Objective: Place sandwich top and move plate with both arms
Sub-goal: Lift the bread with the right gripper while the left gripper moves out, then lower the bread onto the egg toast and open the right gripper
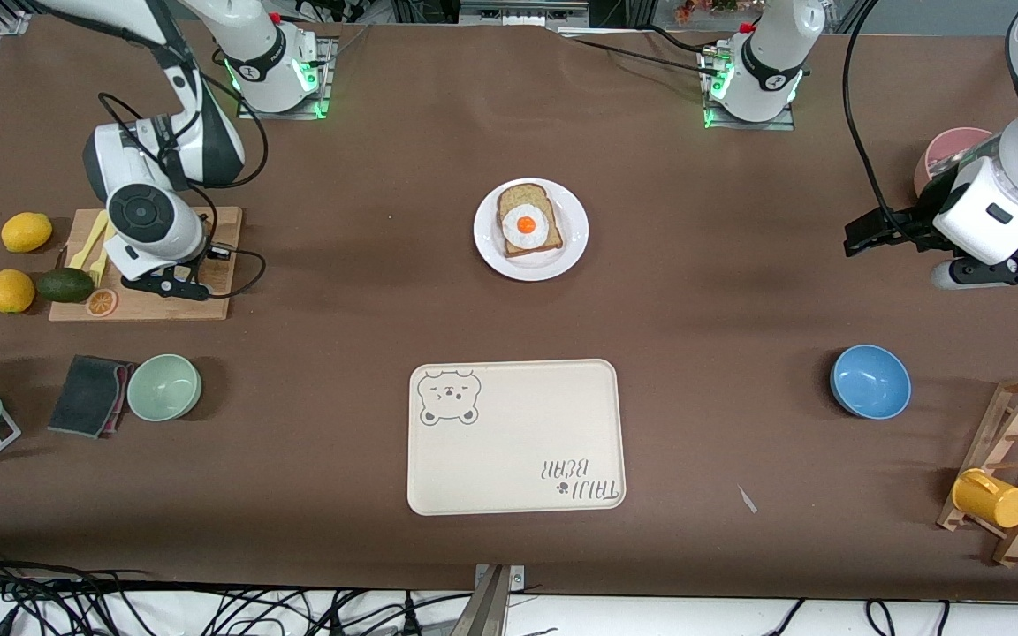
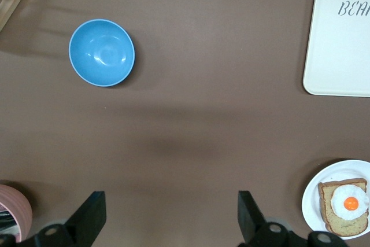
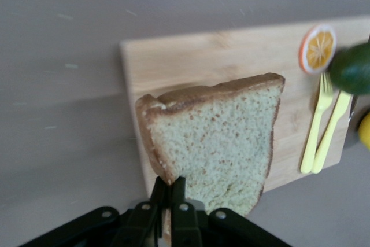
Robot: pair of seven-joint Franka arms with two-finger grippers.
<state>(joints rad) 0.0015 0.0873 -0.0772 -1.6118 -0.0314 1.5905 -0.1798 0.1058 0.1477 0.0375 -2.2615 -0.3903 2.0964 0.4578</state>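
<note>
The right hand [image 3: 169, 201] is clamped on the sandwich top [image 3: 217, 140], a speckled tan slice tilted over the wooden board [image 3: 196, 56], its brown crusted edge pointing away from the hand. The left hand [image 2: 170, 215] waits, fingers apart, over the brown bench [image 1: 721, 291]. The round white plate [image 1: 487, 252] carries the egg-topped slice [image 1: 528, 221].

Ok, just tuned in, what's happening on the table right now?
The right gripper is shut on the sandwich top over the cutting board. The plate, with the egg slice on it, sits mid-table, farther from the front camera than the tray. The left gripper waits open above bare table.
</note>
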